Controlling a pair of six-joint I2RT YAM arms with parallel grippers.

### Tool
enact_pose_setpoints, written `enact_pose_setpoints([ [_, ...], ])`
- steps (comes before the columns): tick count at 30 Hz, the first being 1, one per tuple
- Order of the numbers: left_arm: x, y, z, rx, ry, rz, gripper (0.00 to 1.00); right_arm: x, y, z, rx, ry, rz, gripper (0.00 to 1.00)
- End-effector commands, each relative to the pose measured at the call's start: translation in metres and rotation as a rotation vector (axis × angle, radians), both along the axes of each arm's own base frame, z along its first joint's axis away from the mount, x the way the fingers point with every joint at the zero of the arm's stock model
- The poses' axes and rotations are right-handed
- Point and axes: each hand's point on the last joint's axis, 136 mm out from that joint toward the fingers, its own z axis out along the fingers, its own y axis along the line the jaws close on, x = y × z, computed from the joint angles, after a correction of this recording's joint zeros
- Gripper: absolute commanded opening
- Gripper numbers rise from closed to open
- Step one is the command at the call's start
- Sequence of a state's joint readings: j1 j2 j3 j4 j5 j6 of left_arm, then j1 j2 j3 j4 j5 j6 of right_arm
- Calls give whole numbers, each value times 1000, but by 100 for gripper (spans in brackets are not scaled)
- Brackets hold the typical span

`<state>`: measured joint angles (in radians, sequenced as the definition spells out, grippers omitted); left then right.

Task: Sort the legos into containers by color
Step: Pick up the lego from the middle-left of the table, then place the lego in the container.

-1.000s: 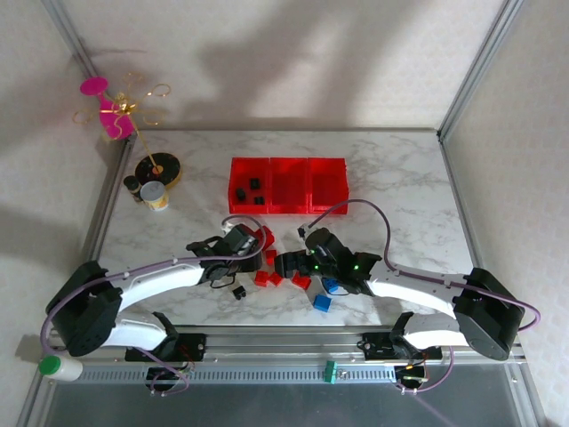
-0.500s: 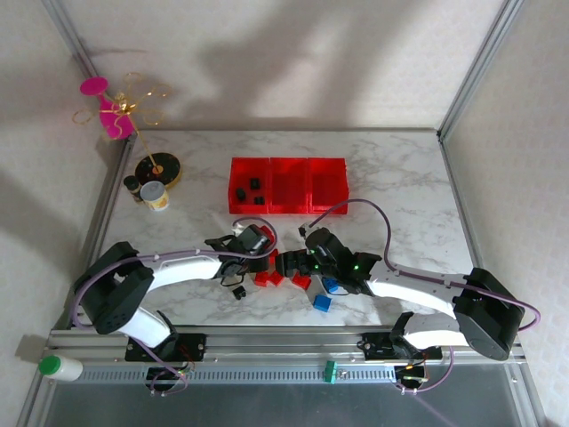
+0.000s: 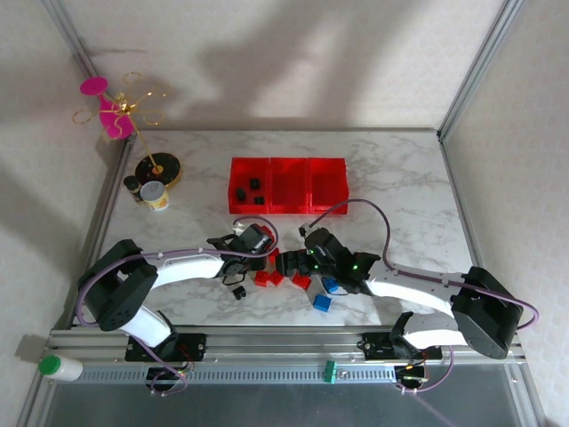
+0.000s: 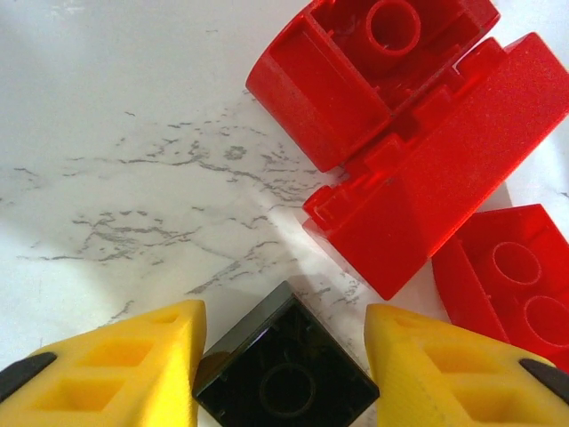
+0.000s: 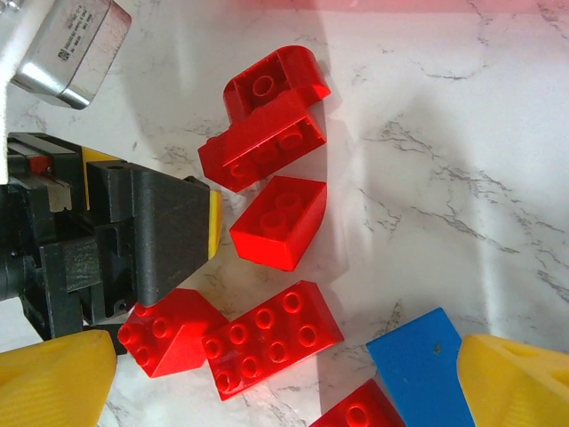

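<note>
Left gripper [image 4: 283, 351] clamps black brick [image 4: 286, 384] on table [image 4: 116, 133].
Right gripper [image 5: 284, 378] spread wide over red bricks [image 5: 271, 347]; blue brick [image 5: 418, 365] touches its finger.

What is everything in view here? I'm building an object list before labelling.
table: one, white marble, under everything
bins: three joined, red, far middle of table
black legos: about three in the left bin
loose black lego: one, by the left arm
gripped lego: one, black, on the table
red legos: about six, loose between the arms
blue legos: two, by the right arm
stand: one, black-gold disc, far left
jars: two, one pale, one dark, beside stand
bottle: one, white, green cap, near-left corner
left gripper: yellow fingers, closed on gripped lego
right gripper: yellow fingers, open above red legos
</note>
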<state>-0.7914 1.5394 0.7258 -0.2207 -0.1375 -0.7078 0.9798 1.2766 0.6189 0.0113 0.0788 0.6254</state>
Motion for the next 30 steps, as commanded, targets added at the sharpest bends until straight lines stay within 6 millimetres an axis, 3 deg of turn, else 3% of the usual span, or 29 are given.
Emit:
enact_pose_setpoints([
  [1, 1, 5, 11, 12, -37, 18, 46, 4, 8, 13, 29, -24, -5, 99],
  [8, 7, 14, 44, 20, -107, 34, 48, 6, 13, 28, 67, -42, -2, 99],
  [12, 25, 25, 71, 30, -167, 67, 49, 14, 18, 44, 105, -54, -9, 99],
  [18, 75, 32, 114, -4, -257, 120, 49, 36, 17, 69, 158, -74, -54, 99],
  [22, 114, 33, 129, 4, -284, 153, 49, 55, 9, 73, 151, -85, -106, 99],
  [30, 187, 31, 118, 41, -285, 219, 49, 77, -1, 72, 169, -98, -160, 99],
])
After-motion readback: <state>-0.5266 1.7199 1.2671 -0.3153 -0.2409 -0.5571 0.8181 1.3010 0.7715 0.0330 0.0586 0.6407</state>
